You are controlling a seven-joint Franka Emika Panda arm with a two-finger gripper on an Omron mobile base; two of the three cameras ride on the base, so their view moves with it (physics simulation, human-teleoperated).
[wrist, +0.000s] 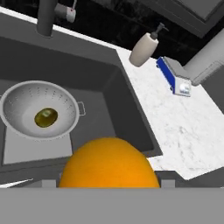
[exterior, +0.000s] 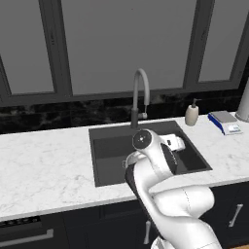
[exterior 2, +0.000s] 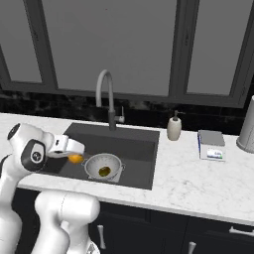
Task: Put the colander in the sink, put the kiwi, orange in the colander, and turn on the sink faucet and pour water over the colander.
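Sink [exterior 2: 144,144] holds colander [exterior 2: 94,163]; kiwi [exterior 2: 104,171] inside.

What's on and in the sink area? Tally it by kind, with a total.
Fruits: 2, kiwi and orange
Colanders: 1
Faucets: 1
Soap dispensers: 1
Scales: 1
Total: 6

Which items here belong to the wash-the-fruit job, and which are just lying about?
Job:
colander, in the sink
kiwi, in the colander
orange, in the gripper
sink faucet

Lying about:
soap dispenser
blue-edged scale
pale cylinder at the counter's right end
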